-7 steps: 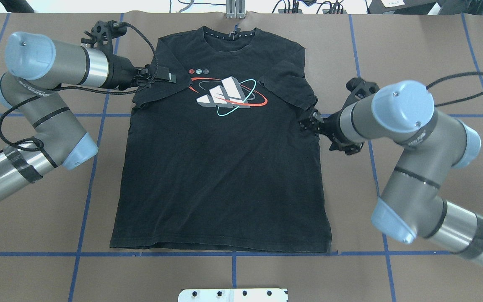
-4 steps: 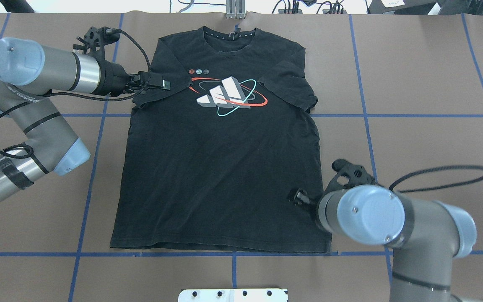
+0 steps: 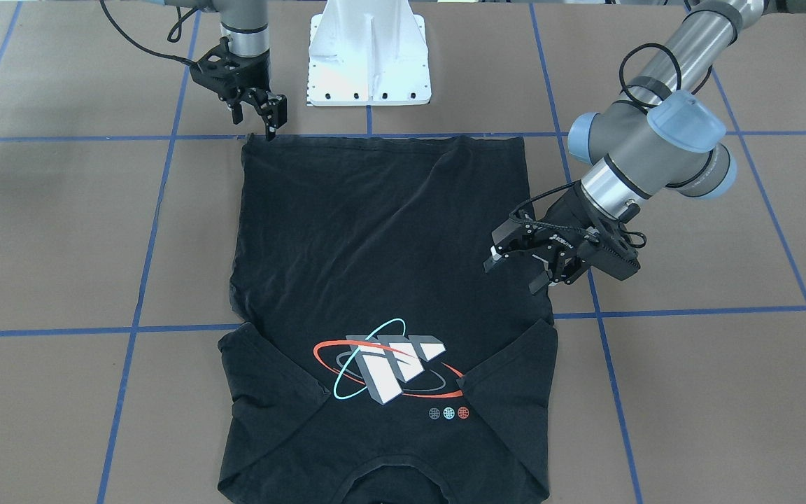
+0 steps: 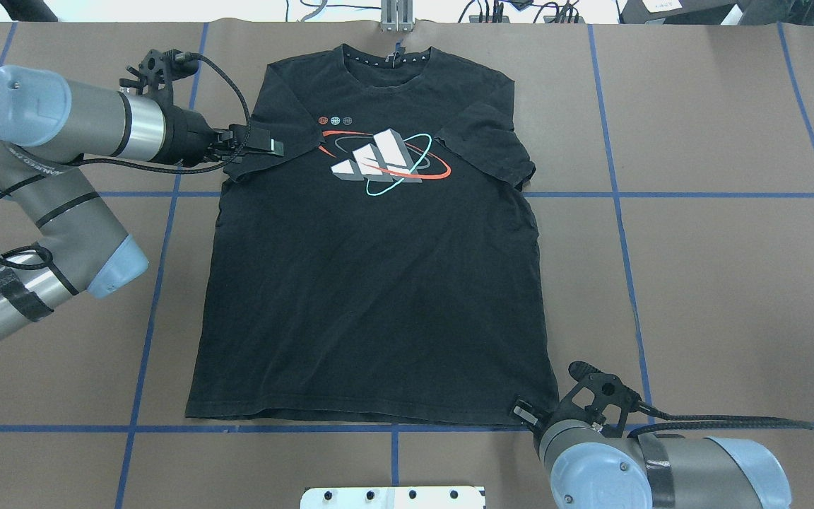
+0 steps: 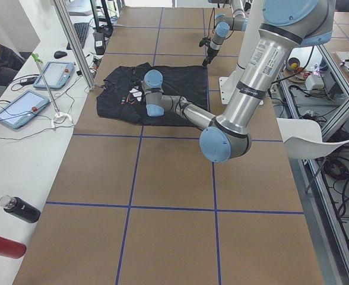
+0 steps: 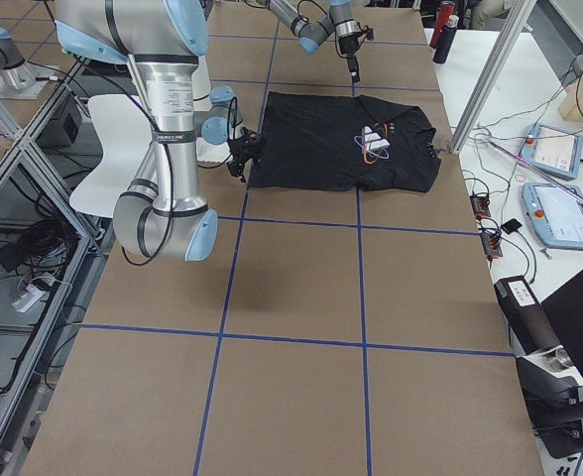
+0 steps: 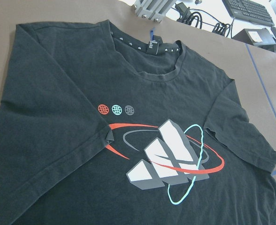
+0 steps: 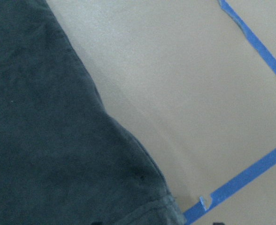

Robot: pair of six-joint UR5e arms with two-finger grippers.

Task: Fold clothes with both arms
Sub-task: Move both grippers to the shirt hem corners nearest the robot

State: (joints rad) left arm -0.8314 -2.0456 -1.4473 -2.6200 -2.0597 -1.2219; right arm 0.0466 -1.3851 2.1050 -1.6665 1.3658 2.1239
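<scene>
One broad brown surface (image 4: 732, 283) carries the black T-shirt (image 4: 372, 297), which lies flat and print-up in the middle of the overhead frame. Both short sleeves look turned in over the chest, so I'd judge the sleeve folds done and the body folds yet to come. At the right of the front-facing frame, the left end effector (image 3: 512, 276) hovers over the shirt's side edge beside the tucked sleeve, fingers spread and holding nothing. The right end effector (image 3: 271, 124), upper left there, is poised at the hem corner, seemingly parted and empty.
</scene>
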